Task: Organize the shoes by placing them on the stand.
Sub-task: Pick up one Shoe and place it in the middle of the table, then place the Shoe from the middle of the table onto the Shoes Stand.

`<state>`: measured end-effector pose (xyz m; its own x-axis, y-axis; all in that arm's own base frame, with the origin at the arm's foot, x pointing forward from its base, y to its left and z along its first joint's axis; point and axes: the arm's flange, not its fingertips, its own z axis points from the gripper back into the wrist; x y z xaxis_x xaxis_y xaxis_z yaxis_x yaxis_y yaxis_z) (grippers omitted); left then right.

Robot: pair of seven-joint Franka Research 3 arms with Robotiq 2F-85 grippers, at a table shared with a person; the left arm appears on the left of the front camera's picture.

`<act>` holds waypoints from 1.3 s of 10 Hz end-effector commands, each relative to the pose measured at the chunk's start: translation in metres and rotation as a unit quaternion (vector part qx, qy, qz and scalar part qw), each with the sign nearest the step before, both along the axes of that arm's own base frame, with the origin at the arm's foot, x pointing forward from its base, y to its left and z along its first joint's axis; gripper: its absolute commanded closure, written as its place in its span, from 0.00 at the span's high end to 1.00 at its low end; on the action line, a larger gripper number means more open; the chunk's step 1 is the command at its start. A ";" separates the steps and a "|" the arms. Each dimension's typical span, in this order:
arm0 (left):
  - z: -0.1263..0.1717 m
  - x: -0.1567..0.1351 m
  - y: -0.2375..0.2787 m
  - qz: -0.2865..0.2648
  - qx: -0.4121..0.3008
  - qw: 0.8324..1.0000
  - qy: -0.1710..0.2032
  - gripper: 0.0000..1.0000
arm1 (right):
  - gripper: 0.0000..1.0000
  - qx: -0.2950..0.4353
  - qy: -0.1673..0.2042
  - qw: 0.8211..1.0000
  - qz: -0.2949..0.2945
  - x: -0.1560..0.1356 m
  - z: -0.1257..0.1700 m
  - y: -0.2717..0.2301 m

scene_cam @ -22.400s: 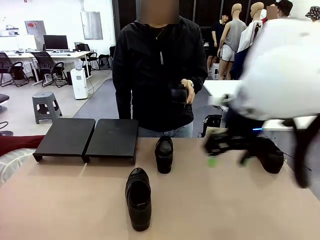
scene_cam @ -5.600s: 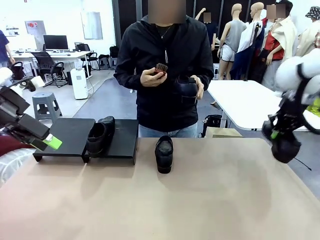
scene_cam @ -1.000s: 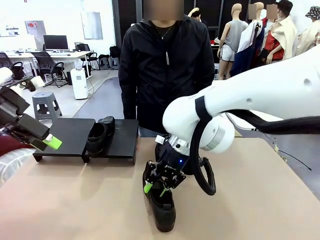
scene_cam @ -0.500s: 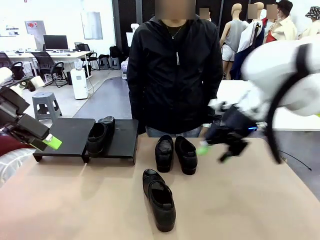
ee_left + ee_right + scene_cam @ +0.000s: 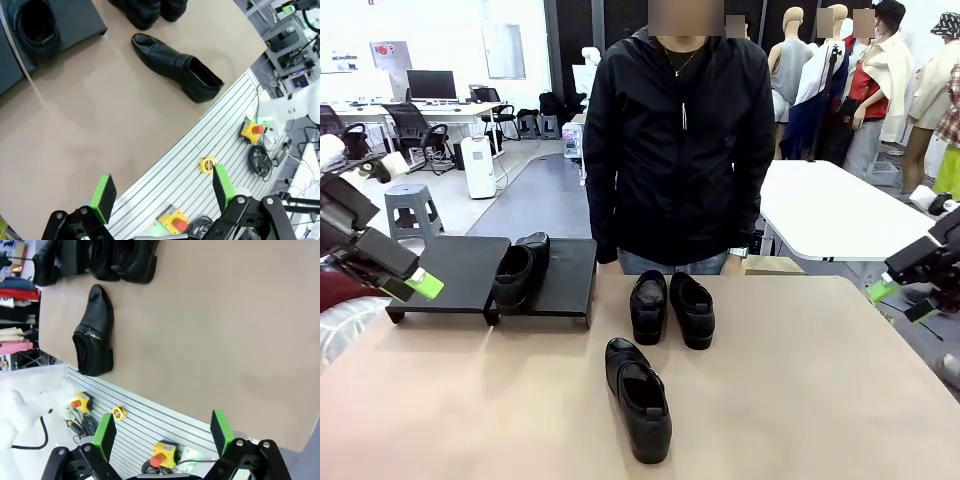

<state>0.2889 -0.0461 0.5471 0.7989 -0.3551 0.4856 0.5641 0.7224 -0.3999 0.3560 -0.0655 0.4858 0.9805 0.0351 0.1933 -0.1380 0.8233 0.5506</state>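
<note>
Four black glossy shoes are in view. One shoe sits on the black stand at the far left, on the right one of its two panels. Two more shoes stand side by side on the tan table in front of the person. A fourth shoe lies alone near the table's front middle, also seen in the left wrist view and the right wrist view. My left gripper hovers open and empty left of the stand. My right gripper hangs open and empty past the table's right edge.
A person in a black jacket stands at the far side of the table, hands low. The table's near edge meets a ribbed metal strip with yellow button boxes. A white table stands behind at the right.
My right gripper swung back from the far pair to the right edge. A second shoe now shows beside the far one. The left arm moved sideways and down.
</note>
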 end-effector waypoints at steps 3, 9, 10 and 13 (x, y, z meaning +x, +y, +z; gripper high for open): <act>0.001 0.001 0.000 -0.005 -0.011 1.000 0.001 1.00 | 1.00 0.000 0.000 1.000 0.000 0.000 0.000 0.000; 0.001 0.001 0.000 -0.005 -0.011 1.000 0.001 1.00 | 1.00 0.000 0.000 1.000 0.000 0.000 0.000 0.000; 0.001 0.001 0.000 -0.005 -0.011 1.000 0.001 1.00 | 1.00 0.000 0.000 1.000 0.000 0.000 0.000 0.000; 0.000 0.000 0.000 0.000 0.000 1.000 0.000 1.00 | 1.00 0.000 0.000 1.000 0.000 0.000 0.000 0.000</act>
